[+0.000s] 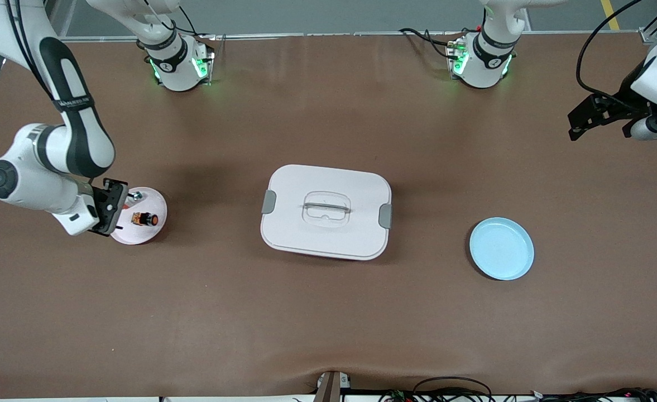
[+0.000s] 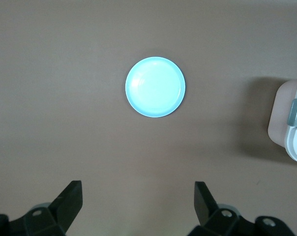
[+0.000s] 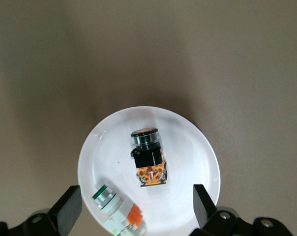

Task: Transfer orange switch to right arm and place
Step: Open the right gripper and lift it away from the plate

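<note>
The orange switch [image 1: 144, 219], a stubby black part with an orange end, lies on a small pale plate [image 1: 158, 207] near the right arm's end of the table. It also shows in the right wrist view [image 3: 148, 158], on the plate [image 3: 188, 132]. My right gripper [image 1: 114, 207] is open and empty, over the plate's edge beside the switch, its fingers [image 3: 203, 202] wide apart. My left gripper [image 1: 578, 124] is open and empty, up over the table at the left arm's end, and waits; its fingers [image 2: 70, 199] are spread.
A second switch, silver and white with a green ring [image 3: 114, 209], lies on the same plate [image 1: 136, 196]. A white lidded box [image 1: 326, 211] stands mid-table. A light blue plate [image 1: 501, 248] lies toward the left arm's end and shows in the left wrist view [image 2: 155, 87].
</note>
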### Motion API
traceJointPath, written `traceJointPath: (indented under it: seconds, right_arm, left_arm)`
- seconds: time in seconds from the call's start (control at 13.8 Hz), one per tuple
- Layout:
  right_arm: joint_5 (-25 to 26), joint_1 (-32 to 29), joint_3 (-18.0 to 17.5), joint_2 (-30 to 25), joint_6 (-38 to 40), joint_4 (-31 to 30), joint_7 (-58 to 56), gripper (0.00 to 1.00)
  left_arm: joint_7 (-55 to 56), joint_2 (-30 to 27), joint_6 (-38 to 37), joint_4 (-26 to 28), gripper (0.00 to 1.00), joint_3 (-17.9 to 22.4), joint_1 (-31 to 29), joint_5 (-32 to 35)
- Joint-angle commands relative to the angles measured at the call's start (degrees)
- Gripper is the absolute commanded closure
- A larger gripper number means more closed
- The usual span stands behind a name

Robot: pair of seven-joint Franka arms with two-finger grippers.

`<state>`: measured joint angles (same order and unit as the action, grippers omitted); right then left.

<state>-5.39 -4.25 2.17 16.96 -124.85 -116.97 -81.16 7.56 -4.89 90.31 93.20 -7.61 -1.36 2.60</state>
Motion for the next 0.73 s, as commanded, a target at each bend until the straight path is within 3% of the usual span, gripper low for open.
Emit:
traceJointPath:
  seconds: [0.0, 0.65]
  right_arm:
    - [-0.5, -0.9, -0.8, -3.4, 4.6, 0.3, 8.2, 0.0]
    - [3.0, -1.4, 0.8, -10.0, 23.2, 6.0, 23.4, 0.0]
  left_arm:
    - [0.4, -1.3, 0.8, 1.3, 0.0, 0.1, 0.0, -1.0]
    - [0.4, -1.3, 0.8, 1.3, 0.0, 0.1, 0.1, -1.0]
